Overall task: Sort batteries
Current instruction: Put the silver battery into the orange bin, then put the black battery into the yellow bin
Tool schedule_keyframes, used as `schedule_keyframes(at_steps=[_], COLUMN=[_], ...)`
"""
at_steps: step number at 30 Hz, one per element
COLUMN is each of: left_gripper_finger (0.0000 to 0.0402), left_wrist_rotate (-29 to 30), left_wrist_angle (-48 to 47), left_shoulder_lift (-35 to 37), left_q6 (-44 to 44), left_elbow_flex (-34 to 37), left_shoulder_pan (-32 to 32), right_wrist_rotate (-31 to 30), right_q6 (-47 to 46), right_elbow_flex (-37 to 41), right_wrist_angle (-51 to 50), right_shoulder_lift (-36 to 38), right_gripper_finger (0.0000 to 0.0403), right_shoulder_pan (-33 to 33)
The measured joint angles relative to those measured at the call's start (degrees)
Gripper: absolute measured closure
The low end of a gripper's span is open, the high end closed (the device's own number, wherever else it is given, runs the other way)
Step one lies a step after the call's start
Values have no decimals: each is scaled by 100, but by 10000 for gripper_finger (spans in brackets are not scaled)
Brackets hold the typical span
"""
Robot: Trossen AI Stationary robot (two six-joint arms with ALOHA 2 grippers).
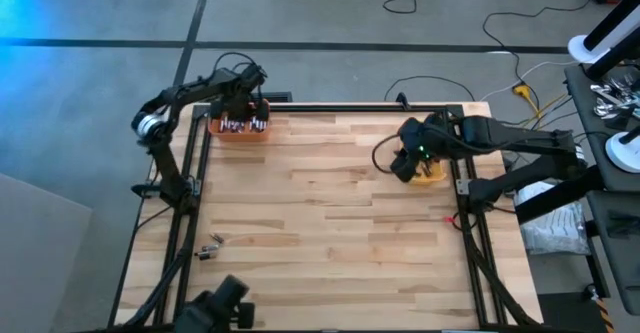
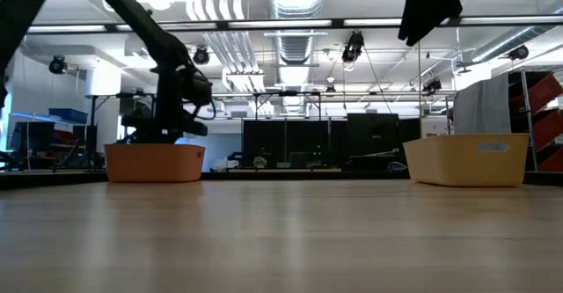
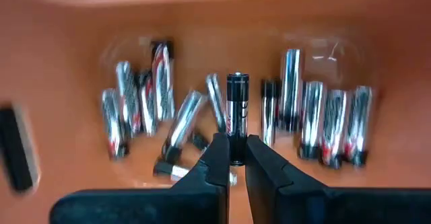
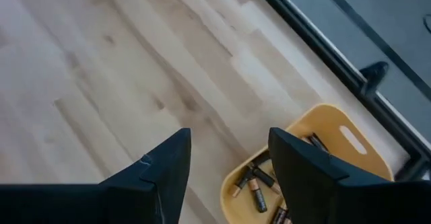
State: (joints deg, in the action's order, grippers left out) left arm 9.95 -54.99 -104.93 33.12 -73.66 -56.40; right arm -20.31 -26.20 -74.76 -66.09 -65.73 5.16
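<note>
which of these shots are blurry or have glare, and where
Left wrist view: the silvery batteries in the orange bin are smeared with bright streaks, while the dark battery in the left gripper looks sharper. Low view: ceiling lights glare and the near table is soft. High view: blue glare in the top left corner. Right wrist view: fairly clear, yellow bin included.

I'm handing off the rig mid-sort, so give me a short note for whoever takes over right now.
Left gripper: shut on a dark battery, inside the orange bin at the table's far left.
Right gripper: open, empty, above the yellow bin at the right edge.
Done: several dark batteries lie in the yellow bin.
Left: a pile of silvery batteries remains in the orange bin; the held dark one has not been moved across.
</note>
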Motion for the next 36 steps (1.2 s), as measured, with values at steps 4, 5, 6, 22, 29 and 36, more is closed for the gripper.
schedule_keyframes(at_steps=[4, 5, 6, 22, 29, 36], left_gripper_finger=[395, 395, 394, 302, 262, 256], left_wrist_rotate=[105, 102, 102, -130, -134, -147], left_wrist_angle=[-208, -206, -196, -853, -1279, -1283], left_shoulder_lift=[-515, -611, -695, -759, 217, 1603], left_q6=[-374, -467, -526, -1046, -981, 380], left_elbow_flex=[-399, -457, -504, -1033, -878, -246], left_shoulder_pan=[-16, -17, -27, -3, 684, 2550], right_wrist_rotate=[21, 10, -39, 582, 590, 349], right_q6=[96, 75, 21, -1015, -1314, -1656], right_elbow_flex=[0, 2, 2, 9, 11, 49], right_wrist_angle=[-140, -240, -333, -865, -872, -841], right_shoulder_lift=[2, 2, 4, 146, 235, 258], right_gripper_finger=[203, 202, 200, 160, 151, 164], right_shoulder_pan=[154, 164, 164, -294, -888, -1714])
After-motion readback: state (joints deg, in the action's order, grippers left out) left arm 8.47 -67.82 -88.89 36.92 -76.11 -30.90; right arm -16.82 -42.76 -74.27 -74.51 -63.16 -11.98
